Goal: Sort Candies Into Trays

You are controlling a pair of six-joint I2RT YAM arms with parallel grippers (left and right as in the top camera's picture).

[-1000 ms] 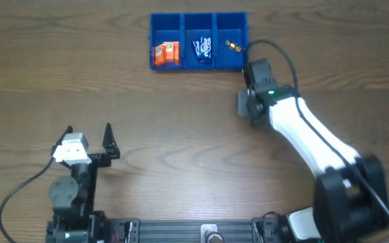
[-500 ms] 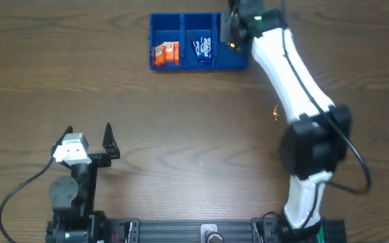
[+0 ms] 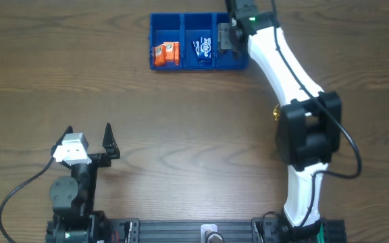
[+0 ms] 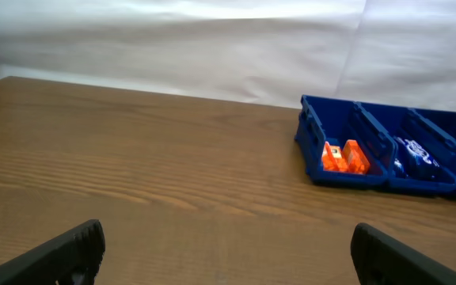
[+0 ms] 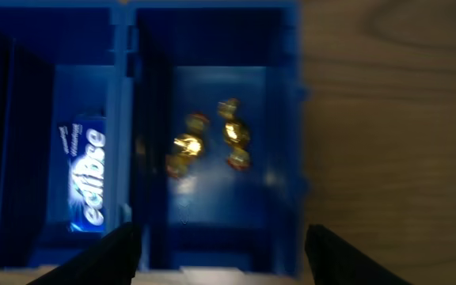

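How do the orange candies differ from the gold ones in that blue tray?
The orange candies are blocky packs in the left end compartment; the gold candies are small round foil pieces in the right end one. The orange candies lie side by side; the gold candies lie loosely scattered. Both sit in the blue tray.

Candies (image 5: pixel 187 145) in right compartment of tray (image 3: pixel 165 28)
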